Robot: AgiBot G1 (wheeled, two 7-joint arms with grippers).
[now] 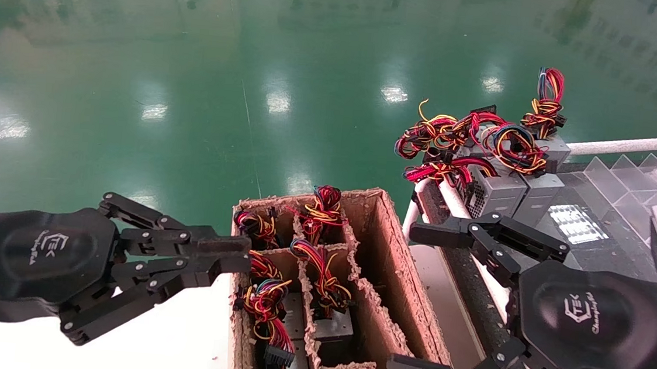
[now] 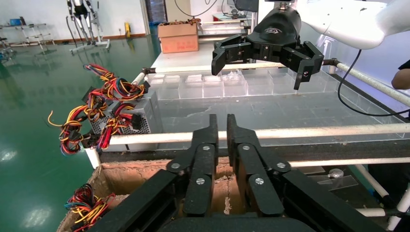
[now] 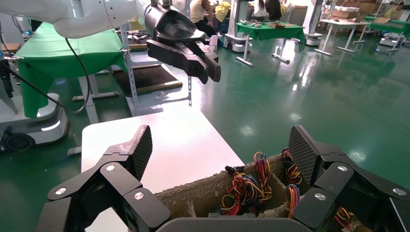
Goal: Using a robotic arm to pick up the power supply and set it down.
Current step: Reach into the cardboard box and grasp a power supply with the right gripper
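Observation:
Several power supplies stand upright in a divided cardboard box [image 1: 379, 323]; the grey body of one [image 1: 336, 327] shows under its red, yellow and blue wires [image 3: 241, 188]. More power supplies [image 1: 501, 192] sit side by side on the right table's far corner, and one of them [image 2: 145, 113] is in the left wrist view. My left gripper [image 1: 248, 255] is shut and empty at the box's left wall, above the wires; in its own view [image 2: 222, 121] only a thin gap shows. My right gripper [image 1: 410, 299] hangs wide open beside the box's right wall, its jaws [image 3: 221, 150] empty.
A clear plastic divider tray [image 1: 639, 179] lies on the dark right table behind a white rail [image 1: 619, 146]. A white tabletop [image 1: 176, 337] is left of the box. The cardboard dividers [image 1: 356, 280] are frayed. Green floor lies beyond.

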